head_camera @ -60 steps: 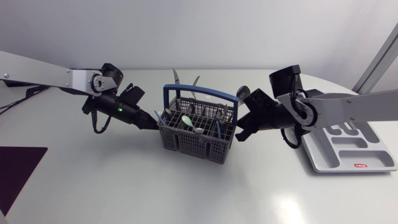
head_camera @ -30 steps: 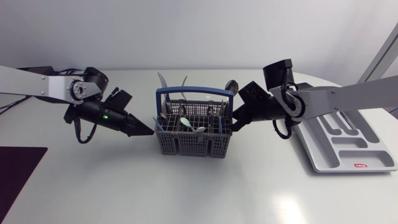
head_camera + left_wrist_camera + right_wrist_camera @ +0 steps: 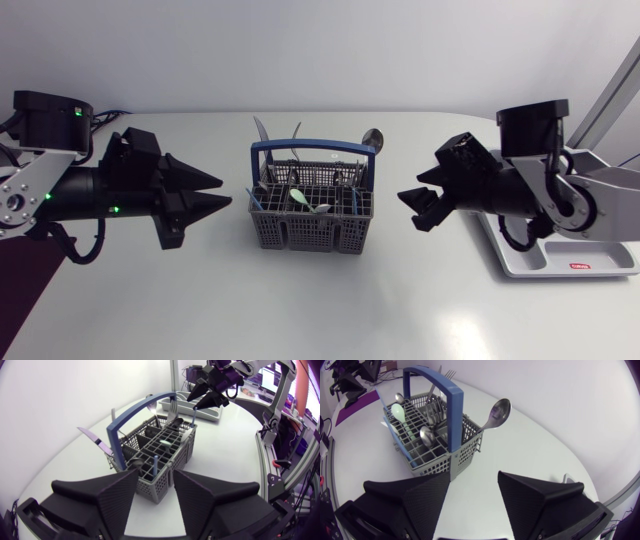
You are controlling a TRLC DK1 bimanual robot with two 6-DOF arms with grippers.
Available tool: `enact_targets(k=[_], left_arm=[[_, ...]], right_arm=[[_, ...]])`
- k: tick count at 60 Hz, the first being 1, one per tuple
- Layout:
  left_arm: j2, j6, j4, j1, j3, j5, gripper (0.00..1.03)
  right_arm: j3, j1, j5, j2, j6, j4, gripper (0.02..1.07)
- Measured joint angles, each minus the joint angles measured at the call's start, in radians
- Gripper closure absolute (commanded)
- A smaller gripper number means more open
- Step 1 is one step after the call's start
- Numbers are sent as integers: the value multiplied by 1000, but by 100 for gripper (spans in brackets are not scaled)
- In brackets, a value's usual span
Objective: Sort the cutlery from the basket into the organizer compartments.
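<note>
Basket: grey mesh cutlery basket with blue handle (image 3: 310,236) mid-worktop, long axis running between both arms, cutlery upright, steel spoon (image 3: 372,137) leaning out rightward | left end effector (image 3: 226,192) half open, empty | right end effector (image 3: 408,210) wide open, empty | light grey organizer tray (image 3: 545,265) partly under right arm | white worktop (image 3: 330,300)

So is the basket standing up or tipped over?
Standing up: the basket sits flat, its blue handle arched on top, cutlery poking upward.
</note>
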Motion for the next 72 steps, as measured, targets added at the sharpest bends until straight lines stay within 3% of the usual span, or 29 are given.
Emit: enact_targets(k=[22,36,50,58,62,72], left_arm=[[39,0,190,-97,-22,-87,49],[117,0,227,-150,-22,-110,50],[158,0,227,-152,-22,-125,73],[164,0,230,-151,-22,-128,75],[175,0,234,-151,-18,-133,83],[209,-1,234,-151,-3,-148,88]], right_arm=[[-76,118,57,-244,0,-132,30],[-92,195,109,-291,5,-153,30],[-113,205,115,-293,8,-154,30],[-132,216,117,-293,9,-150,30],[-135,221,117,-293,12,-150,30],[-139,225,118,-293,20,-150,30]])
